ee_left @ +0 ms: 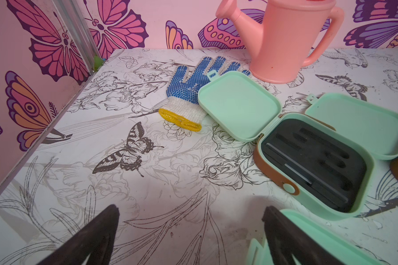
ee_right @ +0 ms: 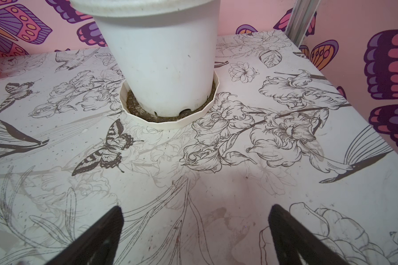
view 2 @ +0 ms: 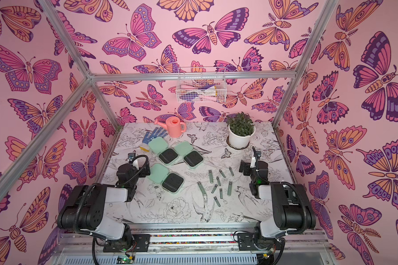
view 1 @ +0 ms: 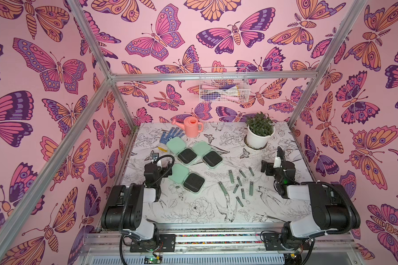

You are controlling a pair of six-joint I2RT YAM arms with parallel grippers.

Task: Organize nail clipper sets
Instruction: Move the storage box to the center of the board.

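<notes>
Clippers [view 1: 231,176], long axes mostly front-to-back, cases [view 1: 194,182] open, left end effector [ee_left: 190,207], right end effector [ee_right: 196,207] both spread

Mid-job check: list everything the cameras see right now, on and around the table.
cases: three, mint green with black trays, all open; two mid-left toward the back, one nearer the left arm
clippers: about nine, grey-green, loose on the table right of the near case
glove: one, blue-dotted with yellow cuff, back left, overlapped by a case lid
watering can: one, pink, at the back, left of centre
potted plant: one, green in white pot on a saucer, back right
wire basket: one, white, on the back wall
table: one, white with black floral print
left gripper: open, empty, beside the near case
right gripper: open, empty, facing the pot
</notes>
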